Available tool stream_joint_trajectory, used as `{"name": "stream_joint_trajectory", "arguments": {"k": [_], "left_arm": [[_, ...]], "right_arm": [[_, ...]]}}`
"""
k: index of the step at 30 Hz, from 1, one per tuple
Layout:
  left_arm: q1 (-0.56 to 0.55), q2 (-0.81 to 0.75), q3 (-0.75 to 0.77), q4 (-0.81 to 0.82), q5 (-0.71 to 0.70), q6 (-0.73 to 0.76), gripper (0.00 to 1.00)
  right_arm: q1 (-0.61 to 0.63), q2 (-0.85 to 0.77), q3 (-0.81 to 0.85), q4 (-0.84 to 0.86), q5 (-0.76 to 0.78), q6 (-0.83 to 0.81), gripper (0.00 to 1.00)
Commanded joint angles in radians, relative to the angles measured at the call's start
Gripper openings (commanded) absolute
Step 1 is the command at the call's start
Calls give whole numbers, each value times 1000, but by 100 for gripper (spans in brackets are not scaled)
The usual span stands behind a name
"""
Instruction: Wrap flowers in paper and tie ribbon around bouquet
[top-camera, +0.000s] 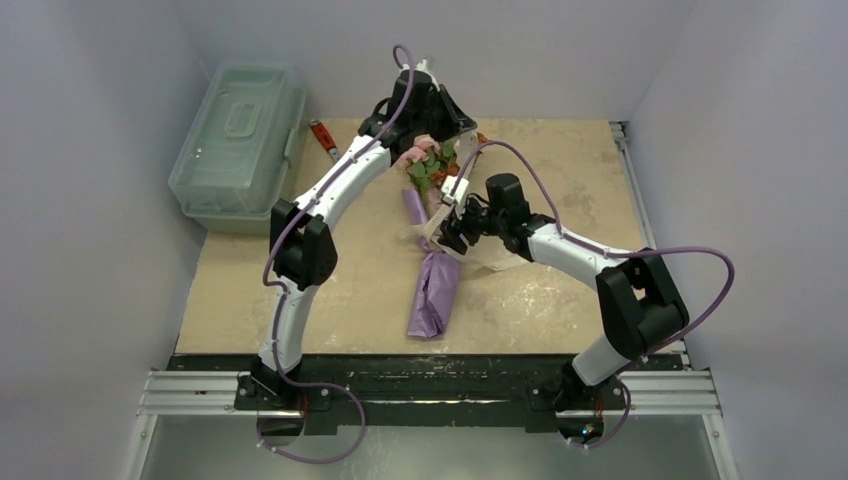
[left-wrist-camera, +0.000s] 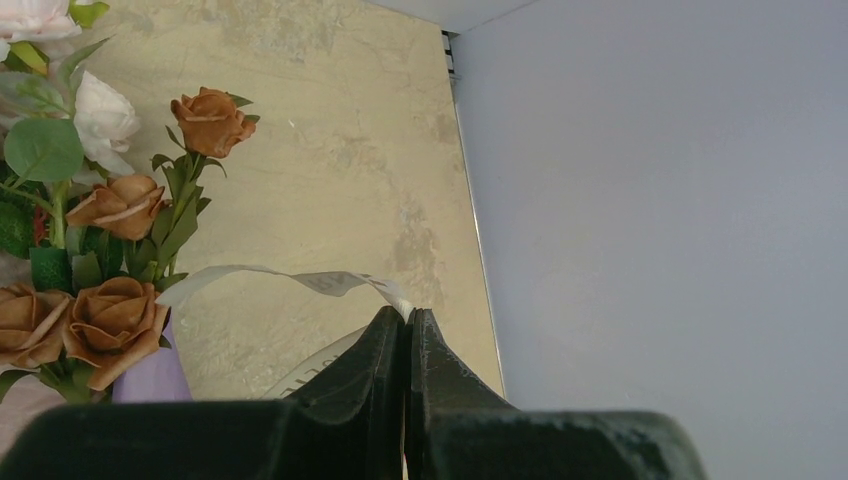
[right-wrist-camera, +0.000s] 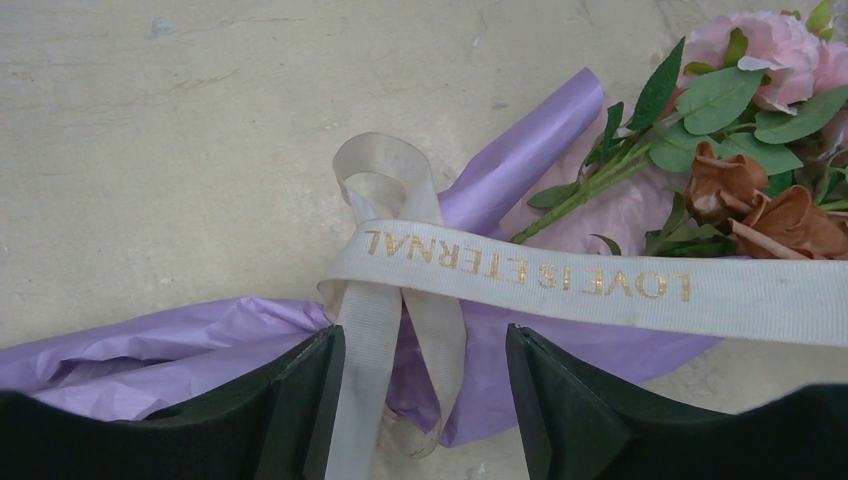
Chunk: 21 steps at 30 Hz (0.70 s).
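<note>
Cream ribbon (right-wrist-camera: 520, 275) runs between the spread right jaws; the left jaws pinch it

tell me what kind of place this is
Likely a robot lab cell: plain grey walls box in a worn wooden table, the left arm and right arm are bolted to a metal rail at its near edge, and a clear plastic toolbox sits at its far left.

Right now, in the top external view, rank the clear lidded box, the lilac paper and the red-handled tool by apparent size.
1. clear lidded box, largest by far
2. lilac paper, partly hidden
3. red-handled tool, smallest
</note>
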Motion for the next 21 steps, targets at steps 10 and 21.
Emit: {"name": "stream_joint_trajectory", "arguments": {"k": [10, 21], "left_arm": [[3, -63, 8, 51, -7, -13, 0], [4, -52, 9, 53, -6, -15, 0]], "right_arm": [[-1, 38, 19, -14, 18, 19, 66], [4, 7, 50, -42, 22, 32, 74]]}}
